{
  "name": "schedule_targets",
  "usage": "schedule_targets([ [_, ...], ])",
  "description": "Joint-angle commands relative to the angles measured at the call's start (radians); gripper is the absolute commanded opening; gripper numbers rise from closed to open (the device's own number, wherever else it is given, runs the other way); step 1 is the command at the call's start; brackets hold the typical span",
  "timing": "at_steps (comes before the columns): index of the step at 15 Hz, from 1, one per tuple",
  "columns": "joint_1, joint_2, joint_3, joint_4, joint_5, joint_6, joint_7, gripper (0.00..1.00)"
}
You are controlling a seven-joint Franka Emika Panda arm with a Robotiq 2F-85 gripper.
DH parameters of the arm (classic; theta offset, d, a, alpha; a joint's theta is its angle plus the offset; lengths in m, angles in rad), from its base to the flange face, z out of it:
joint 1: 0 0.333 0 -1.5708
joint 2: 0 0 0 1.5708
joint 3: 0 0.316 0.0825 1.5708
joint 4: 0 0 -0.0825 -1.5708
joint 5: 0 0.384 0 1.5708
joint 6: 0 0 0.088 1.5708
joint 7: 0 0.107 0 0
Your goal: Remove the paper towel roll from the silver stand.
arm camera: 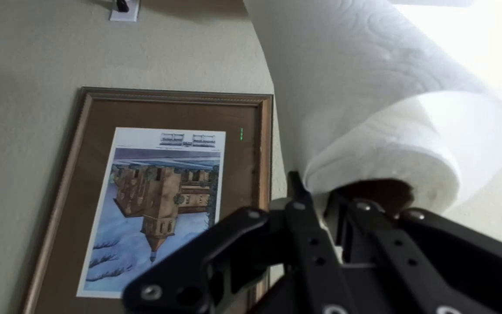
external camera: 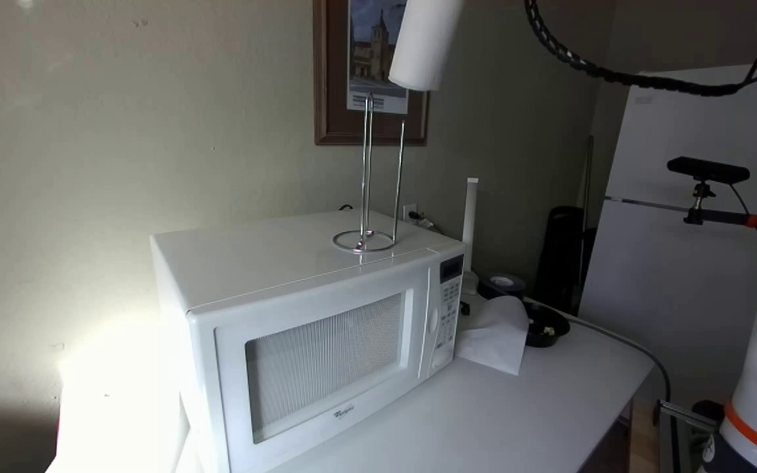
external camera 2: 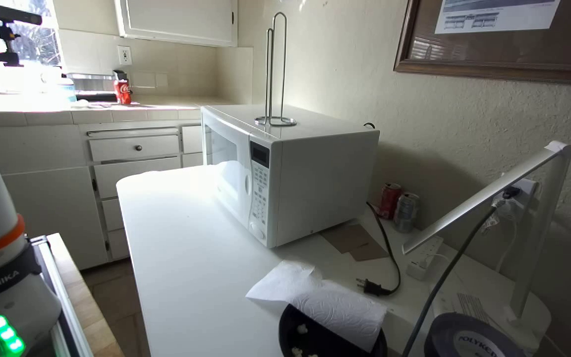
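The white paper towel roll (external camera: pixel 426 46) hangs in the air, tilted, above and slightly to the side of the silver stand's top in an exterior view. The silver stand (external camera: pixel 364 177) stands upright and bare on the microwave (external camera: pixel 260 263); it also shows in an exterior view (external camera 2: pixel 267 79). In the wrist view, my gripper (arm camera: pixel 314 187) is shut on the end wall of the roll (arm camera: pixel 364 65). One finger is outside the roll and the other reaches into its hollow core. The gripper is out of view in both exterior views.
A framed picture (external camera: pixel 322 85) hangs on the wall behind the stand. A crumpled paper sheet (external camera: pixel 497 335) and a black bowl (external camera: pixel 545 326) lie beside the microwave on the white table (external camera 2: pixel 186 258). A white lamp (external camera 2: pixel 538 233), cable and cans stand near the wall.
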Motion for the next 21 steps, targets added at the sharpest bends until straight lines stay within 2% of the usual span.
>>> schedule_targets([
  [1,-0.031,-0.038,-0.014,0.005,-0.019,-0.075,0.025,0.04],
  [12,-0.123,-0.149,-0.084,-0.106,-0.033,-0.266,0.065,0.04],
  [15,-0.137,-0.178,-0.099,-0.192,-0.056,-0.238,0.089,0.04],
  [21,-0.121,-0.228,-0.124,-0.405,-0.003,-0.19,0.119,0.04],
])
